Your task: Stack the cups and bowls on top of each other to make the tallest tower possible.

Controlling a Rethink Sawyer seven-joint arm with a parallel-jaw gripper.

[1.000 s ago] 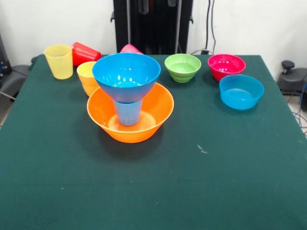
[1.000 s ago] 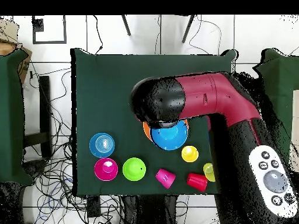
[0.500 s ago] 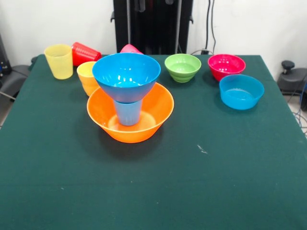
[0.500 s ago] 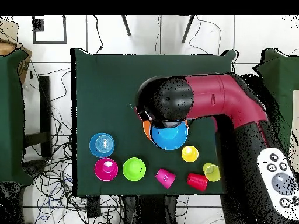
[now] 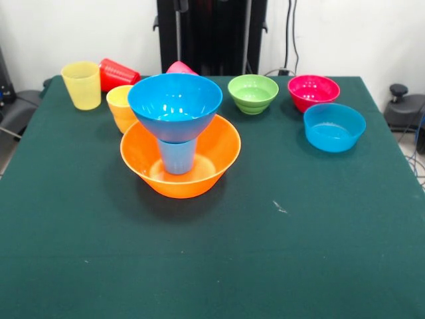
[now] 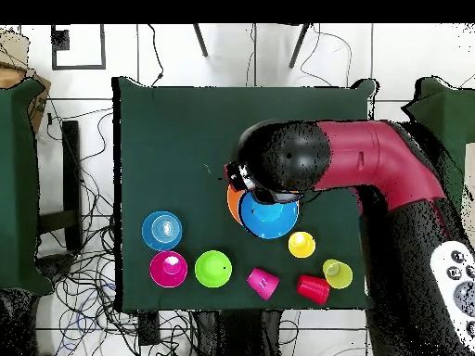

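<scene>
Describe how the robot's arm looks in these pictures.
Only the overhead view shows the arm: a thick, rounded, dark red shell, ending in a bulbous black joint housing above the tower. Toward the base, a white oval panel carries round grey buttons. No cables run along it, and the gripper itself is hidden underneath.

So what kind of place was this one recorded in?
Probably a robotics lab: a green-covered table set with plastic bowls and cups, a red robot arm above it, and loose cables across the tiled floor.
</scene>
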